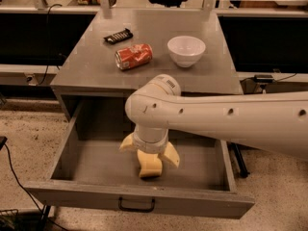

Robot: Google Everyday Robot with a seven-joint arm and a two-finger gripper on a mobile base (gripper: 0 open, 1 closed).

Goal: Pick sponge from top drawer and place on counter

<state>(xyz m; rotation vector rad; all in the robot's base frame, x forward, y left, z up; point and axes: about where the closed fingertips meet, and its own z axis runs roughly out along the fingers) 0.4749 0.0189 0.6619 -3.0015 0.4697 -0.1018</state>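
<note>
Gripper (149,154): hanging inside top drawer (91,165), fingers (171,156) spread astride sponge (150,166).
Sponge: wavy foam lying near front edge, seemingly unpinched.
Room: drawer's left half lying bare.

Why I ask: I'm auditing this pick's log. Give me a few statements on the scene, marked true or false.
1. The top drawer is pulled open. True.
2. The sponge lies on the counter. False: it is inside the drawer, between the tool's spread fingers.
3. The tool is down in the drawer, open. True.
4. The red can stands upright. False: it lies on its side on the counter.
5. A white bowl sits on the counter. True.
</note>
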